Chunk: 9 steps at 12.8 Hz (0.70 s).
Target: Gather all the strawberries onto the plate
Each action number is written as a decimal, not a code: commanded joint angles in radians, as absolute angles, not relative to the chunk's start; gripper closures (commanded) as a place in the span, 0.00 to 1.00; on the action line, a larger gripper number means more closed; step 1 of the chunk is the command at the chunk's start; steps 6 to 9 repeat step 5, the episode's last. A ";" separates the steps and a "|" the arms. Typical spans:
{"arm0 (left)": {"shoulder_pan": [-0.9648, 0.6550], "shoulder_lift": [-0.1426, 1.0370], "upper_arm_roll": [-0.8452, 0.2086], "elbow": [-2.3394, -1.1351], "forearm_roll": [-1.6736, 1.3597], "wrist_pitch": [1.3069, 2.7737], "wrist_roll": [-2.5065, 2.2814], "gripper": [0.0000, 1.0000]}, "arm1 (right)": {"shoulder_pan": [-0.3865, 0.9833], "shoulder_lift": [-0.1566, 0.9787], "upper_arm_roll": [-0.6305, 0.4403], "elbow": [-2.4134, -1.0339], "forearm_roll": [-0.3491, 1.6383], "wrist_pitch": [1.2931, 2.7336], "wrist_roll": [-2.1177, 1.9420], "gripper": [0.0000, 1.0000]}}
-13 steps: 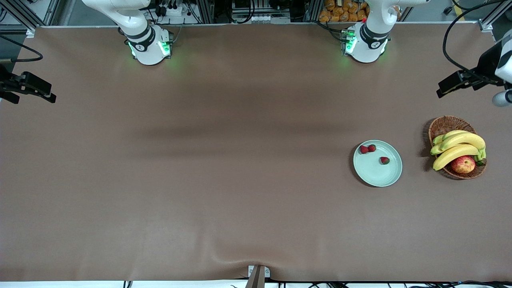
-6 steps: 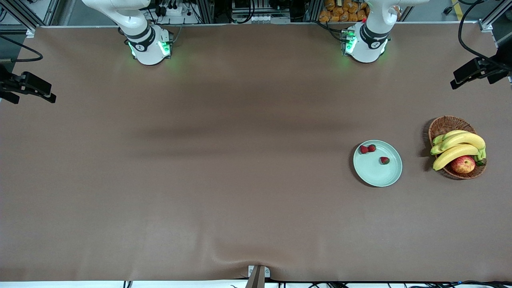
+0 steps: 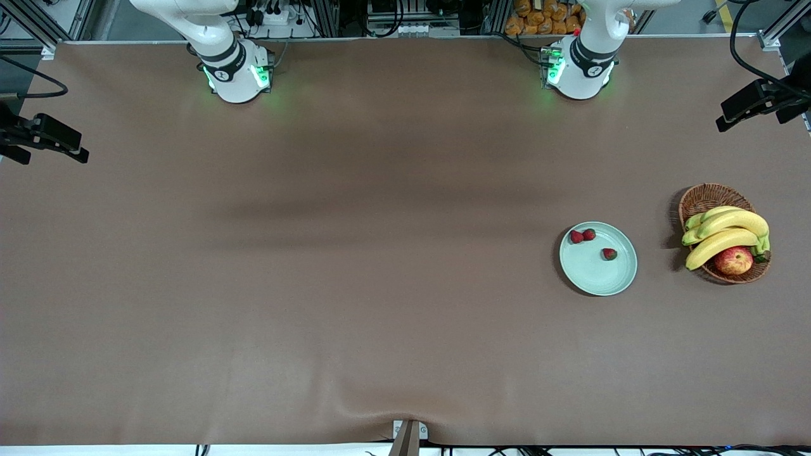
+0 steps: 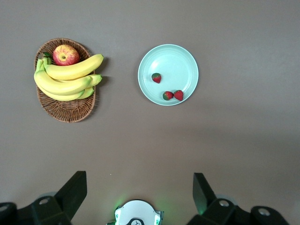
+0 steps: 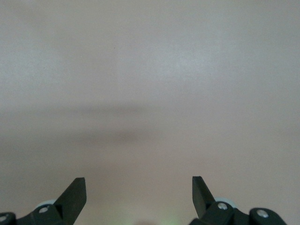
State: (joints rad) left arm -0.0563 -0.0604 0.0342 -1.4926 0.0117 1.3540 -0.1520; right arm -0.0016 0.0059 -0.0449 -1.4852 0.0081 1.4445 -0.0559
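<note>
Three little red strawberries [image 3: 576, 237] [image 3: 589, 234] [image 3: 609, 254] lying in the smooth round mint plate [image 3: 592, 278], near the left arm's end of the table. Looks all done, nothing left to pick. Woven basket [image 3: 703, 197] beside it. Left gripper [image 4: 139, 191] spread wide, high up. Right gripper [image 5: 139, 191] spread too, waiting over bare brown cloth

Three strawberries [image 4: 156, 78] on pale mint plate [image 4: 183, 61]; wicker basket [image 4: 68, 110] with bananas [image 4: 70, 77] and apple [image 4: 65, 55] beside it on brown worktop [image 4: 234, 140]. Left claw [image 4: 139, 193] wide apart.
</note>
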 commanded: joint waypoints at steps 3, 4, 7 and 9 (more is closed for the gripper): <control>-0.060 -0.052 0.031 -1.463 0.008 1.325 -0.135 0.00 | 0.006 0.011 -0.049 -1.471 0.008 1.439 -0.043 0.00; -0.060 -0.052 0.034 -1.463 0.008 1.324 -0.135 0.00 | 0.008 0.011 -0.049 -1.471 0.008 1.439 -0.043 0.00; -0.060 -0.052 0.035 -1.463 0.008 1.322 -0.135 0.00 | 0.008 0.011 -0.049 -1.471 0.008 1.439 -0.043 0.00; -0.060 -0.052 0.035 -1.463 0.008 1.322 -0.135 0.00 | 0.008 0.011 -0.049 -1.471 0.008 1.439 -0.043 0.00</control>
